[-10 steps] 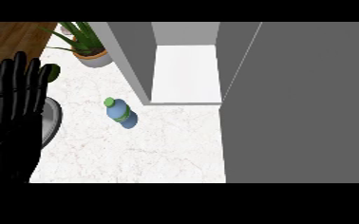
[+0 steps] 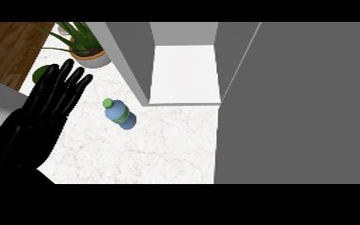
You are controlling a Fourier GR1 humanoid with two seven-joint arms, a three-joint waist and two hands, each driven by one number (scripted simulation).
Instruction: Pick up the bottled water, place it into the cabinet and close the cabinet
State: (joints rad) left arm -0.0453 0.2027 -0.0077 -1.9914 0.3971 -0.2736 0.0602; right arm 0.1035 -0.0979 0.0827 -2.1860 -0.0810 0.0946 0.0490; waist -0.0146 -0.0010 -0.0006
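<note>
The bottled water (image 2: 120,115) stands upright on the white marble counter (image 2: 155,148), its green cap pointing up. My left hand (image 2: 42,119) is raised at the view's left with its fingers straight and spread, a short way left of the bottle and not touching it. The open cabinet (image 2: 184,74) stands behind the bottle and shows a white floor between grey walls. Its grey door (image 2: 295,105) is swung out and fills the right side. My right hand does not show.
A potted green plant (image 2: 84,45) stands at the back left beside the cabinet wall. A round green object (image 2: 41,71) peeks out behind my left hand's fingers. Wooden floor (image 2: 17,47) shows beyond the counter's left edge.
My left hand has moved right toward the bottle and now covers the grey bowl seen earlier at the left. The bottle and cabinet have not moved.
</note>
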